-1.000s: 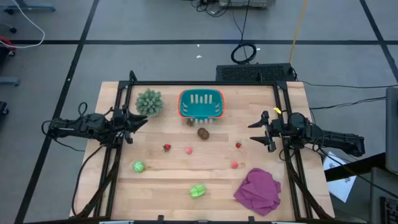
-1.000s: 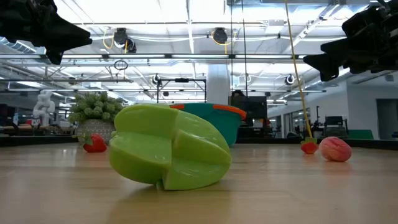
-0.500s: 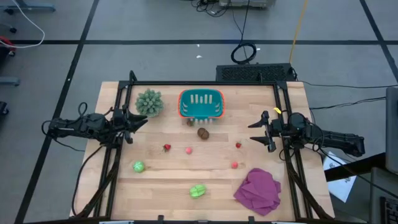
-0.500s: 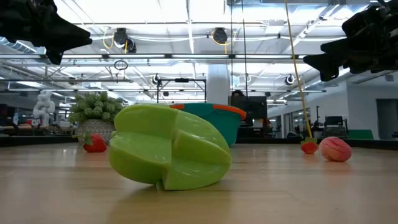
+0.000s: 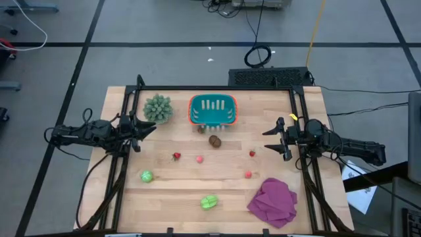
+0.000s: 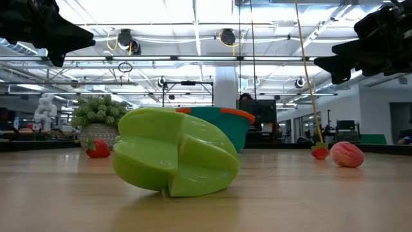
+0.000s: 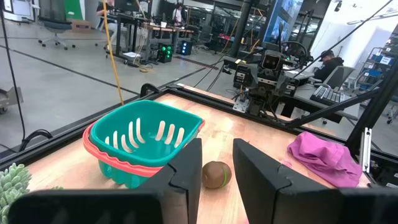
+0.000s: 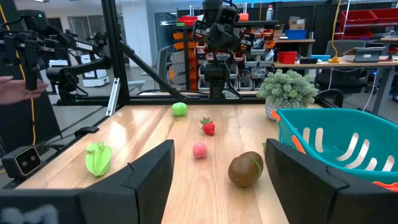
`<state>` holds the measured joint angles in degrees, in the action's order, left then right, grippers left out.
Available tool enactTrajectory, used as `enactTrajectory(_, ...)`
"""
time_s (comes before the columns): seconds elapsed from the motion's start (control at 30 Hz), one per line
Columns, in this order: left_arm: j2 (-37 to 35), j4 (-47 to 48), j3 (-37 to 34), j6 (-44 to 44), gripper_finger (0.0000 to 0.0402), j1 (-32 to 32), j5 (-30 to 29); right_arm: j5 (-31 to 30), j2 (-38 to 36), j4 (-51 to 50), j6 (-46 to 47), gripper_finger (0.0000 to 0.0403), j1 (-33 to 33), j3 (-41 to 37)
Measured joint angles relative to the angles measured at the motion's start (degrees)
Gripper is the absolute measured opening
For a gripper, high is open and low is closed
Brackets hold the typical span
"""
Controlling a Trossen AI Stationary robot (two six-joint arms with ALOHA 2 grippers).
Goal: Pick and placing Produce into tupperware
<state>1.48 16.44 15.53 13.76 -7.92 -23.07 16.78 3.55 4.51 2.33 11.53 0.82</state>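
Note:
The teal tupperware (image 5: 212, 110) with its orange-red rim stands on its base at the far middle of the table. The brown oval (image 5: 214, 139) lies just in front of it. Tiny red pieces (image 5: 176, 156) (image 5: 200, 158) (image 5: 252, 153) (image 5: 248, 174) lie scattered mid-table. Two light-green pieces (image 5: 146, 176) (image 5: 209, 201) lie nearer the near edge. My left gripper (image 5: 148, 128) hovers open at the left side, level, pointing right. My right gripper (image 5: 270, 140) hovers part open at the right side, pointing left. Neither touches anything.
A spiky grey-green plant (image 5: 158, 108) stands left of the tub. A magenta cloth (image 5: 273, 201) lies bunched at the near right. A small dark bit (image 5: 201, 129) sits by the tub's near wall. Black frame rails (image 5: 125, 164) run along the table's left, right and far sides.

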Motion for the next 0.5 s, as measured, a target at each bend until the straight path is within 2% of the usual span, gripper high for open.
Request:
enactTrajectory(0.27, 0.01, 0.0, 0.0, 0.0, 0.0093, -0.01, 0.0, -0.15, 0.0, 7.08, 0.08, 0.0242, -0.02, 0.0)
enactTrajectory(0.5, 0.0, -0.06, 0.0, -0.1, 0.0093, 0.0, -0.02, -0.17, -0.02, 12.08, 6.48, 0.0242, -0.02, 0.0)
